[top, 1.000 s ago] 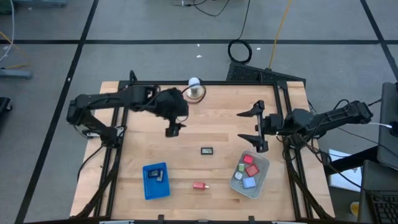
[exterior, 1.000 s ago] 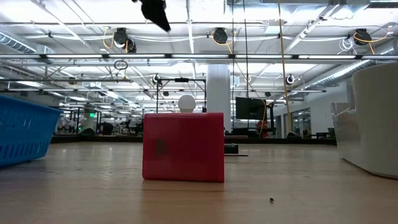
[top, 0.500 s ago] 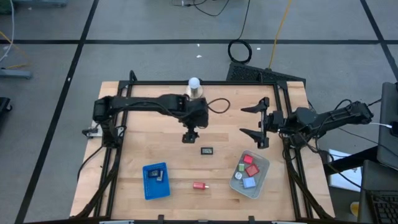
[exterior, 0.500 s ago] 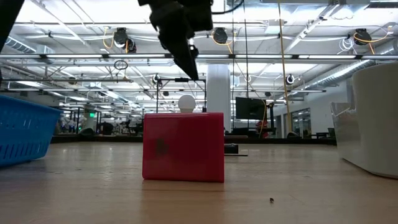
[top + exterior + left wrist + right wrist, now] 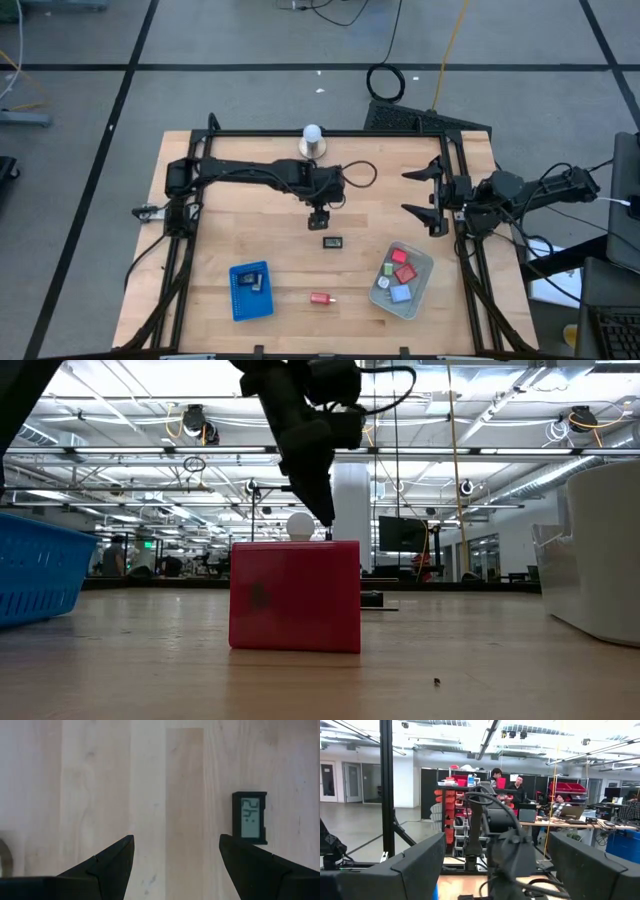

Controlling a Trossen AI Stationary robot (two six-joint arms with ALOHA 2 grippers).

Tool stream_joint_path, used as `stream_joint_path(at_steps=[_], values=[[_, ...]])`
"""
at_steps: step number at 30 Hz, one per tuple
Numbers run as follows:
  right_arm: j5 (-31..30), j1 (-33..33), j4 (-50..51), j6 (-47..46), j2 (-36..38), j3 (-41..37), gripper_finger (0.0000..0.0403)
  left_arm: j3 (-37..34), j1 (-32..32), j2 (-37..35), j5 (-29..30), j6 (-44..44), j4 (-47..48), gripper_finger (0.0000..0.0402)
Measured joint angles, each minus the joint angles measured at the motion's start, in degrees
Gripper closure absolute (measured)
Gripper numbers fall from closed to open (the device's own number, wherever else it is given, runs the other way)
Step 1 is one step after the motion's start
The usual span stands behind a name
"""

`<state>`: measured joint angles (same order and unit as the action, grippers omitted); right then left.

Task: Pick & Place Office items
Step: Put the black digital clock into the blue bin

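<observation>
A black rectangle with a pale display (image 5: 333, 241) (image 5: 249, 817) lies flat on the wood near the table's middle. My left gripper (image 5: 319, 219) (image 5: 176, 850) hangs open just far-left of it, pointing down, nothing between its fingers. A red block (image 5: 320, 298) (image 5: 294, 596) rests on the table near the front edge. Several office items, red, green, blue and pale, sit in the clear grey bin (image 5: 424, 275). The blue tray (image 5: 240, 302) holds two dark pieces. My right gripper (image 5: 429, 200) stands open, raised at the table's right side.
A white ball on a round metal base (image 5: 314, 143) stands at the far edge, close behind the left arm. The black frame rails (image 5: 185, 260) run along both table sides. Bare wood lies between the black rectangle and the red block.
My left gripper has swung toward the middle and come down, ending beside the black rectangle, its fingers still apart. My right gripper has drawn back a little toward the table's right edge. No item has moved.
</observation>
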<state>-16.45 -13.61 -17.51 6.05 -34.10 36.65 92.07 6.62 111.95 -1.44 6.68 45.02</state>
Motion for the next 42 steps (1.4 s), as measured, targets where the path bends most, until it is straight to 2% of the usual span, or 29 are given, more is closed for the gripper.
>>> stream_joint_path(at_steps=[7,16,26,42], values=[[0.0,0.0,-0.3,0.0,3.4,-3.1,0.0064,0.0,-2.7,2.5,-0.1,-4.8,-2.1,0.0108],[0.0,0.0,-0.6,-0.9,4.2,-4.1,0.0064,0.1,-4.2,3.2,0.0,-8.4,-6.4,0.0108],[0.1,0.0,-0.1,-1.1,4.1,-4.2,0.0064,0.0,-7.3,7.9,-0.2,-12.4,-4.6,0.0108],[0.1,0.0,-0.1,-1.1,4.1,-4.2,0.0064,0.0,-9.7,7.8,-2.6,-14.4,-5.1,0.0108]])
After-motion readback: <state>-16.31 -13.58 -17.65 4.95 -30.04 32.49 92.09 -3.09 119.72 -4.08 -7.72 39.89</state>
